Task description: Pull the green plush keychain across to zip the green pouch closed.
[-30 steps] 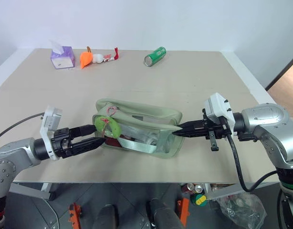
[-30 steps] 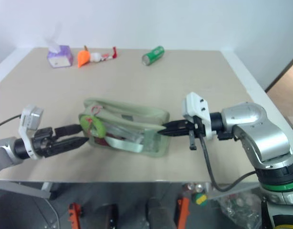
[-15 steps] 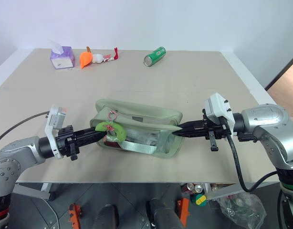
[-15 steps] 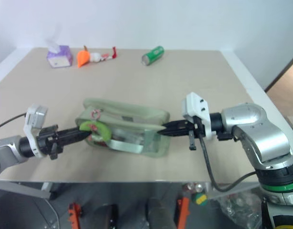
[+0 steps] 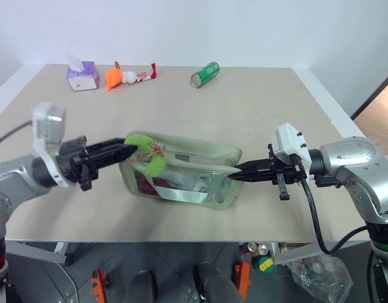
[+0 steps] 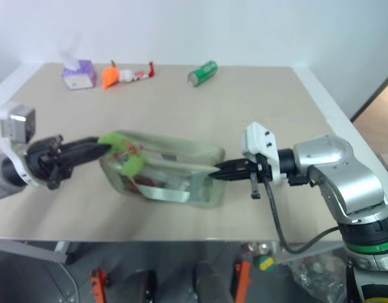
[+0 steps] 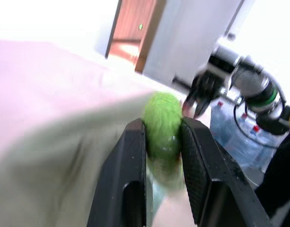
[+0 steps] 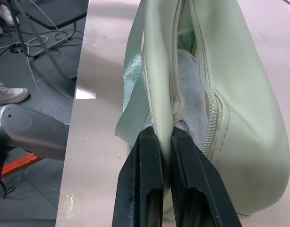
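Near the front of the desk [image 5: 257,120], the pouch [image 5: 194,167] lies lengthwise between my two arms, its left end resting on the surface and its zipper still open along the top. My left pincer [image 5: 132,149] is clamped on the keychain [image 5: 150,154], which sits at the pouch's left end; in the left wrist view the lime plush [image 7: 163,124] is squeezed between both fingers [image 7: 131,156]. My right pincer [image 5: 235,177] is closed on the pouch's right end, and the right wrist view shows its fingers [image 8: 149,189] pinching the fabric edge [image 8: 163,123] beside the zipper teeth. Along the far edge of the desk stand a purple tissue box [image 5: 82,74], an orange plush [image 5: 114,77] and a green can [image 5: 205,74], well apart from the pouch.
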{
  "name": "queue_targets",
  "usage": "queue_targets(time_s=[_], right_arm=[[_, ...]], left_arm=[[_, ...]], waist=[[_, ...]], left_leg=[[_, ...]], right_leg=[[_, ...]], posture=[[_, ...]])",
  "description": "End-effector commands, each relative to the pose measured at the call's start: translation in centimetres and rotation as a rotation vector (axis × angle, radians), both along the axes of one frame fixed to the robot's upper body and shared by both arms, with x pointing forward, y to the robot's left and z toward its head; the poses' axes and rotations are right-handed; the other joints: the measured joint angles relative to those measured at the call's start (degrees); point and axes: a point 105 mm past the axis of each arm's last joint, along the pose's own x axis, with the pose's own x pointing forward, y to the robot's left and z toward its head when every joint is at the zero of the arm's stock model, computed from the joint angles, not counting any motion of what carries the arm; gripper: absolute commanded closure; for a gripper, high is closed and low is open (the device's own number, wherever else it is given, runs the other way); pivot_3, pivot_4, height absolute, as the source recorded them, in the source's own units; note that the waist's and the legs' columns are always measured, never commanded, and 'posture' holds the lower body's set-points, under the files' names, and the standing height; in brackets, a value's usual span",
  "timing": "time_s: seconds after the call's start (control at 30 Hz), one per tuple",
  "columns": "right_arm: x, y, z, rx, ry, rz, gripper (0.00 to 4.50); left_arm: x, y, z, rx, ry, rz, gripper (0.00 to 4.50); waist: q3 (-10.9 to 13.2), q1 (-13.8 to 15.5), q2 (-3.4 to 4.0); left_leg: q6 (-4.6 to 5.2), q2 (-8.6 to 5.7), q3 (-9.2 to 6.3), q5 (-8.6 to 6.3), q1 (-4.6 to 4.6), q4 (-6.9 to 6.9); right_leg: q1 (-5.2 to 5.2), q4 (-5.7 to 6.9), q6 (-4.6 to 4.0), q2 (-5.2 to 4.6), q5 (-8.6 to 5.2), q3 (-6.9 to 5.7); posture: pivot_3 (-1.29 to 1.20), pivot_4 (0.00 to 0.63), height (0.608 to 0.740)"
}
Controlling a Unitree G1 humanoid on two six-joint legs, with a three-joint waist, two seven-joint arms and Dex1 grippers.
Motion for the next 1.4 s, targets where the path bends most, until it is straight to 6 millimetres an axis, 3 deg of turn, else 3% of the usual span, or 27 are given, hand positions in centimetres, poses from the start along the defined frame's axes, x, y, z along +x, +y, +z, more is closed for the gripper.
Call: queue_targets(time_s=[0.03,0.23,0.4,0.63,0.93,1.1,1.4], right_arm=[[-0.1,0.1,0.4,-0.014,-0.022,0.012,4.5],[-0.2,0.2,0.4,-0.011,-0.027,0.011,4.5],[-0.2,0.2,0.5,-0.008,-0.031,0.008,4.5],[-0.4,0.0,0.4,-0.004,-0.027,-0.003,4.5],[-0.5,0.2,0.2,-0.002,-0.027,-0.003,4.5],[-0.5,0.2,0.1,0.0,-0.025,-0.004,4.5],[-0.3,0.4,0.0,0.002,-0.021,0.002,4.5]], left_arm=[[0.3,0.8,2.5,-0.072,-0.062,0.024,3.41],[2.8,-0.7,2.0,-0.047,-0.059,0.066,3.41],[3.7,-1.6,1.4,-0.008,-0.054,0.058,3.41],[6.0,-2.6,-2.0,0.184,-0.036,0.124,3.41],[6.6,-4.2,0.3,0.141,-0.107,0.076,3.41],[6.3,-3.8,2.3,0.077,-0.125,0.073,3.41],[5.9,-2.7,3.0,0.067,-0.139,0.106,3.41]], waist=[[0.0,-0.01,0.0],[0.0,0.05,0.0],[0.0,0.0,0.0],[0.0,0.03,0.0],[-0.01,0.07,-0.01],[0.0,0.05,0.0],[0.0,0.02,-0.01]], left_leg=[[0.0,0.0,0.0,0.0,0.0,0.0],[0.0,-0.03,0.0,0.0,0.0,0.02],[0.0,-0.02,-0.02,0.0,-0.01,0.02],[0.0,-0.03,-0.05,0.0,0.0,0.0],[0.0,-0.05,-0.04,0.0,0.0,0.07],[0.0,-0.03,-0.07,0.0,-0.01,0.03],[0.0,-0.03,-0.09,0.0,-0.01,0.04]], right_leg=[[0.0,0.0,0.01,0.0,0.01,0.0],[0.04,0.0,0.08,-0.01,0.05,0.02],[0.02,0.0,0.24,0.03,0.14,0.03],[0.03,0.0,0.26,0.03,0.14,0.03],[0.08,0.0,0.29,0.03,0.16,0.08],[0.06,0.0,0.38,0.07,0.2,0.08],[0.07,0.0,0.4,0.08,0.21,0.08]], posture=[[0.0,0.15,0.74],[0.0,0.15,0.74],[0.0,0.15,0.74],[0.0,0.15,0.74],[0.0,0.15,0.74],[0.0,0.15,0.74],[0.0,0.15,0.74]])
